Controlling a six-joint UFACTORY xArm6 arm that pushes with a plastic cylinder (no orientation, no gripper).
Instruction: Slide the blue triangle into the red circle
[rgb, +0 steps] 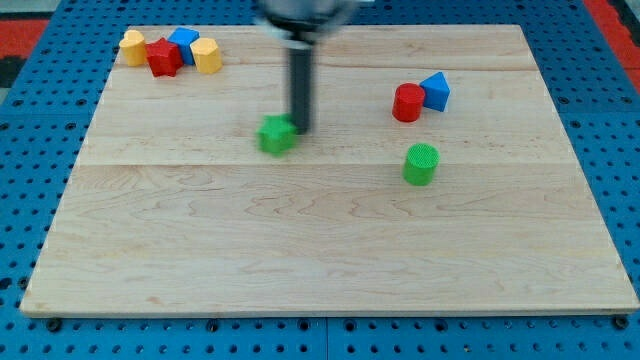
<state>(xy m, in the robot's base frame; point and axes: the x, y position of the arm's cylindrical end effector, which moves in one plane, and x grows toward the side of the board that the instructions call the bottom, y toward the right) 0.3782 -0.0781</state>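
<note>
The camera view is showing a pale wooden table (330, 250) lying on a blue perforated base; my tip (301, 131) is standing near the middle of the table, touching or just beside the right edge of a green block (277, 134) whose shape is looking roughly star-like, though I cannot tell for sure; the rod is rising straight up toward the view's top, where its mount is blurring out; there are no fingers on this arm, so there is nothing to be open or closed, only the bare rod end.

The blue triangle (436, 91) is sitting toward the view's right, in the upper half of the table; it is appearing to touch the red circle (407, 103), which is lying just to its left and slightly lower; judging from that, the task is looking done or very nearly so.

The relation that is mattering: the triangle is lying well to the right of my tip and a little higher, with the red circle between them; any further push would, I judge, need my tip going round to the triangle's far right side and pressing leftward.

A green cylinder (421, 164) is standing below the pair, apart from them; a cluster of yellow, red and blue blocks (170, 51) is crowding the table's upper left corner, well apart.
</note>
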